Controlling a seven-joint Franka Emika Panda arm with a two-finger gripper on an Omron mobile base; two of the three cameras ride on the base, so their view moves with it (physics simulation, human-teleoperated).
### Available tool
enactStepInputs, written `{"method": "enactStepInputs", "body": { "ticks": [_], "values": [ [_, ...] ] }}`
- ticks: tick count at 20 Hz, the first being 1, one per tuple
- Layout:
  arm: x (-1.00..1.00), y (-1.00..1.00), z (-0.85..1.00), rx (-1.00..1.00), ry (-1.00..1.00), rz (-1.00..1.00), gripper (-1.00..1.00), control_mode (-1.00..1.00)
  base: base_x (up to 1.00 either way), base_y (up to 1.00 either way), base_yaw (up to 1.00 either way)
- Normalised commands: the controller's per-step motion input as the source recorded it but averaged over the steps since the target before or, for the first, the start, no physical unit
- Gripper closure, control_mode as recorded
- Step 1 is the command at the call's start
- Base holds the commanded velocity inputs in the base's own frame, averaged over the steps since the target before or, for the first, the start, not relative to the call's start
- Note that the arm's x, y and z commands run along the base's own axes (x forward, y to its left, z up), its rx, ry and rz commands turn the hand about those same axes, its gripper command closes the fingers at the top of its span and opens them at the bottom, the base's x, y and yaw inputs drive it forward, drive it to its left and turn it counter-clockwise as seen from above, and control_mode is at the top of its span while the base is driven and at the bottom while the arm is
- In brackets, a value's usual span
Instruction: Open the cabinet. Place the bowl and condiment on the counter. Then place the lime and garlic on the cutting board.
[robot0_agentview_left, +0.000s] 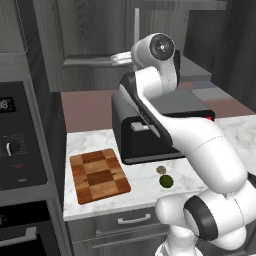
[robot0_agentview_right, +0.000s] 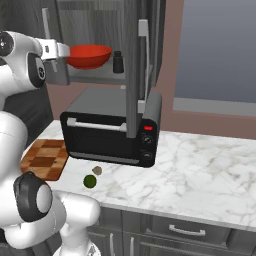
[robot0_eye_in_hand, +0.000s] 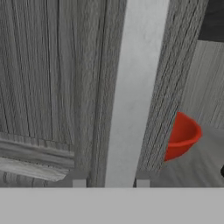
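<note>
the cabinet (robot0_agentview_right: 95, 30) is a dark grey wood-grain wall unit; one door (robot0_agentview_right: 135, 60) stands swung out edge-on above the toaster oven (robot0_agentview_right: 112, 131), its silver bar handle (robot0_agentview_right: 143, 55) running vertically. in the hand view a second door (robot0_eye_in_hand: 52, 87) is seen close up, and its long silver handle (robot0_eye_in_hand: 135, 92) passes between the two fingertips (robot0_eye_in_hand: 79, 183); the gripper (robot0_eye_in_hand: 111, 183) is open around that handle.

inside, on the shelf, a wide red bowl (robot0_agentview_right: 90, 56) sits with the dark condiment (robot0_agentview_right: 118, 62) shaker just beside it.

the counter (robot0_agentview_right: 200, 165) is white marble with faint grey veins, backed by a reddish-brown wall. the chequered cutting board (robot0_agentview_left: 98, 175) lies flat, left of the oven. the dark green lime (robot0_agentview_left: 166, 181) and the beige garlic (robot0_agentview_left: 161, 170) rest near each other on the marble in front of the oven, apart from the board. grey drawers (robot0_agentview_right: 186, 229) run below; a built-in oven panel (robot0_agentview_left: 15, 145) stands left.

the right base view shows the shelf contents; the left base view shows the board whole.
</note>
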Motion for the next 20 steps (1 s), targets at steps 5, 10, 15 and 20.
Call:
{"method": "enactStepInputs", "body": {
  "ticks": [5, 10, 15, 20],
  "values": [
    [-0.34, 0.19, 0.33, -0.04, -0.01, -0.04, 1.00, -1.00, 0.00, 0.00, 0.00],
    [-0.34, 0.26, 0.31, -0.05, 0.00, -0.03, 1.00, -1.00, 0.00, 0.00, 0.00],
    [-0.34, 0.36, 0.30, -0.08, 0.00, -0.03, 1.00, -1.00, 0.00, 0.00, 0.00],
    [-0.34, 0.42, 0.31, -0.09, -0.03, -0.04, 1.00, -1.00, 0.00, 0.00, 0.00]
  ]
}}
